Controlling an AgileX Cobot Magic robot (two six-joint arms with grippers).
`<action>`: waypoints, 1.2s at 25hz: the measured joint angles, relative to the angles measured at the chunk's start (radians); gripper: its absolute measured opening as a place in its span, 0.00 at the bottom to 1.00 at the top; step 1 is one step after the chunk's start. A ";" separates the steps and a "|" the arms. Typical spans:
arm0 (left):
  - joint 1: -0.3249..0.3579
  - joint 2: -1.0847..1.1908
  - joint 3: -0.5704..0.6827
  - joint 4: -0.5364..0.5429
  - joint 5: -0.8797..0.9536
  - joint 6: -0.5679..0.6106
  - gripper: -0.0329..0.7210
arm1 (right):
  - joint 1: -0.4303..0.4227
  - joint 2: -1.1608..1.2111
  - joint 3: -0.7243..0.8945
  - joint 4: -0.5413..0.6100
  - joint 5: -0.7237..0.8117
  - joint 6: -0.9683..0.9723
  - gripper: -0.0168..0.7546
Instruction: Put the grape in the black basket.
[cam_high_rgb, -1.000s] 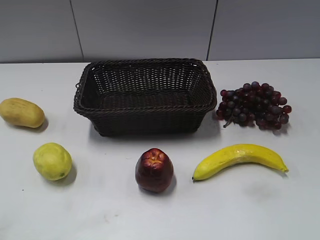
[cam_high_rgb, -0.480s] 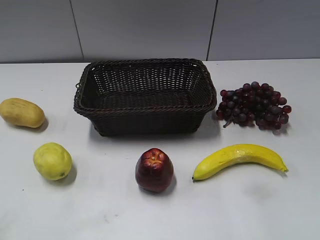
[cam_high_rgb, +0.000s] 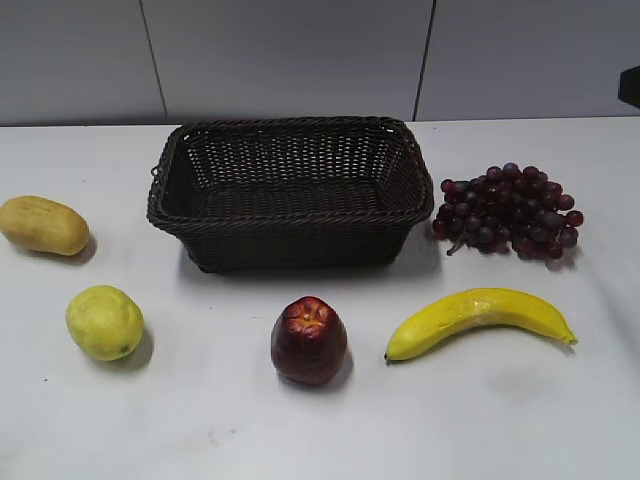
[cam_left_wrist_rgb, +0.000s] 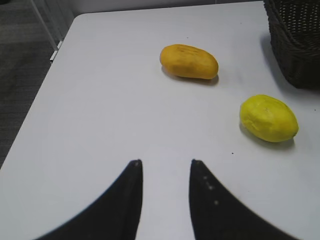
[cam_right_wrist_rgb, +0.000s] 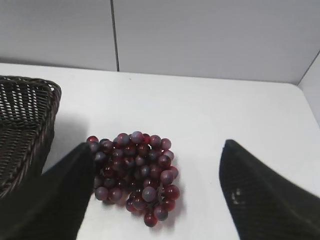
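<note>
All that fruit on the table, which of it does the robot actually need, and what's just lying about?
Needed:
grapes
black basket
right hand, open, off to the right of the grapes

Lying about:
banana
red apple
yellow-green fruit
orange-yellow fruit

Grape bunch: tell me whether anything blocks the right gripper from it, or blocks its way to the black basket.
Nothing visible does. The right gripper is open, high and to the right of the grape, with bare table between. The black basket sits just left of the bunch, its inside empty; only its near wall must be cleared.
</note>
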 joint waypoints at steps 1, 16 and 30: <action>0.000 0.000 0.000 0.000 0.000 0.000 0.36 | 0.000 0.053 -0.050 0.000 0.049 0.000 0.79; 0.000 0.000 0.000 0.000 0.000 0.000 0.36 | 0.000 0.594 -0.755 0.150 0.743 -0.151 0.79; 0.000 0.000 0.000 0.000 0.000 0.000 0.36 | 0.000 0.876 -0.897 0.261 0.861 -0.109 0.86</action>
